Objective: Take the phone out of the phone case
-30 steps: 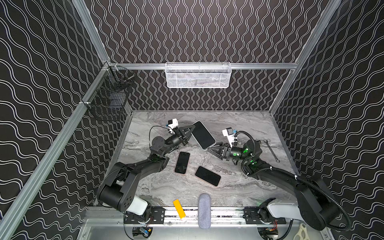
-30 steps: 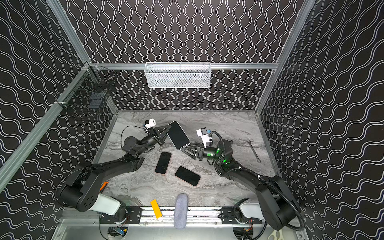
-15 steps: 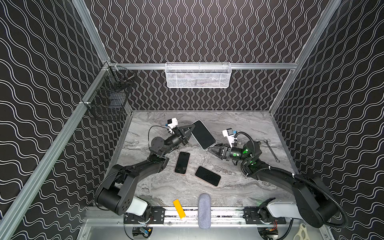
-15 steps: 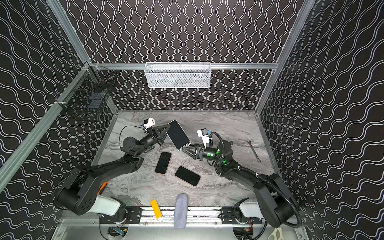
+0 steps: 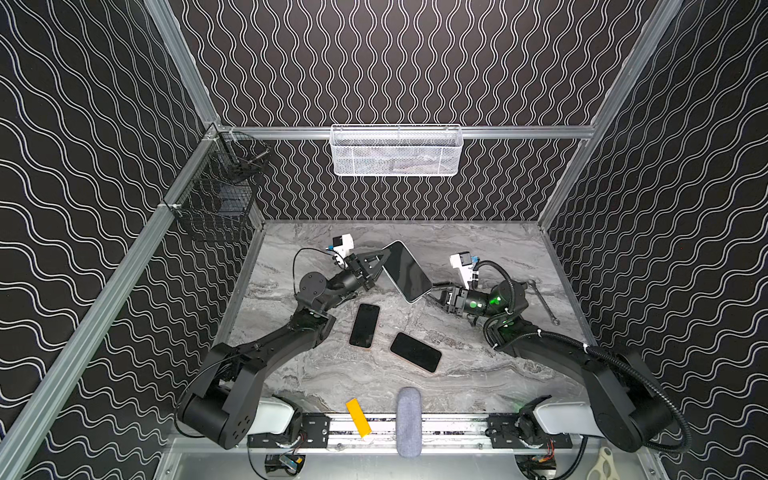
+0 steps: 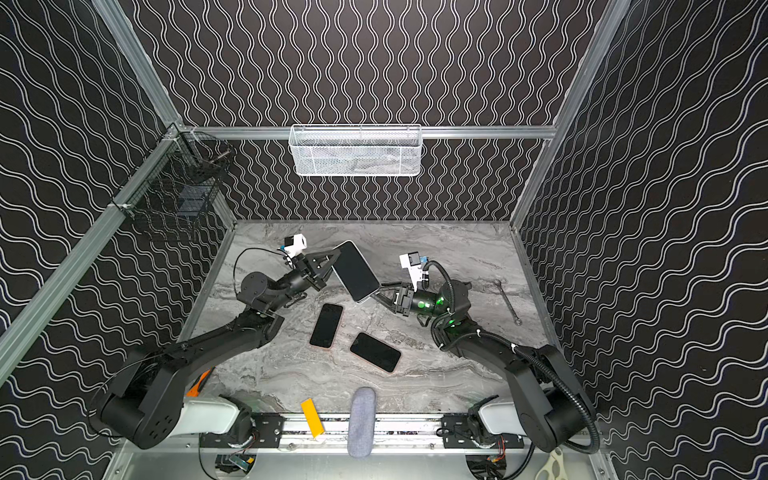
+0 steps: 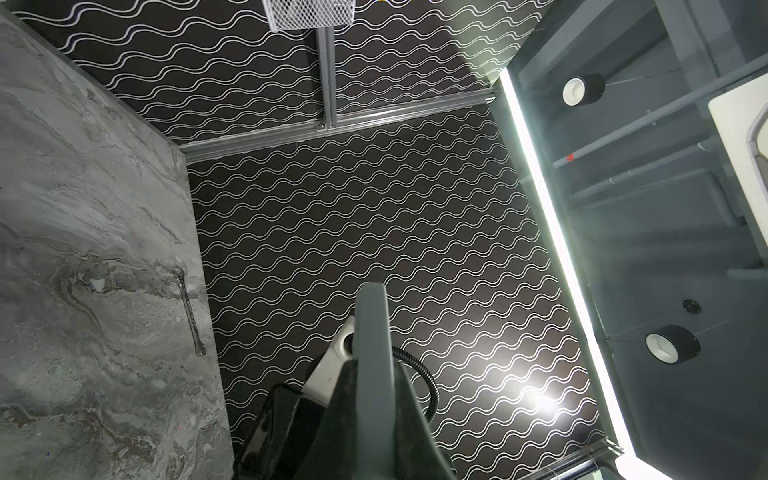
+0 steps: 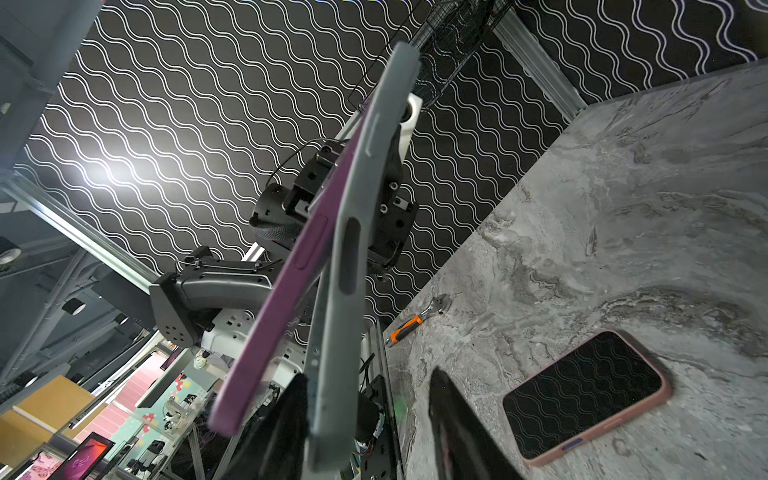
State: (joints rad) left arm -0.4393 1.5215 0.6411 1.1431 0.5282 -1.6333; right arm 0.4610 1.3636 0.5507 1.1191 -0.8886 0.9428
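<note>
Phone (image 5: pixel 405 270) hung tilted above the table (image 5: pixel 478 249), clear of it, likely so both arms could work opposite ends. The left gripper (image 5: pixel 381 266) was clamped tight on the far end of the grey phone case (image 8: pixel 345 291), probably as an anchor. The right gripper (image 5: pixel 428 293) stood half-wide astride the near corner, not yet pinching. In the right wrist view the purple body splayed away from the case, so removal looked begun, not finished. 2 other phones (image 5: pixel 365 325) lay flat on the grey marble, well apart from a wrench (image 5: pixel 542 301). Black wave-patterned walls enclosed the cell, and a white mesh basket (image 5: pixel 397 149) hung on the back rail.
</note>
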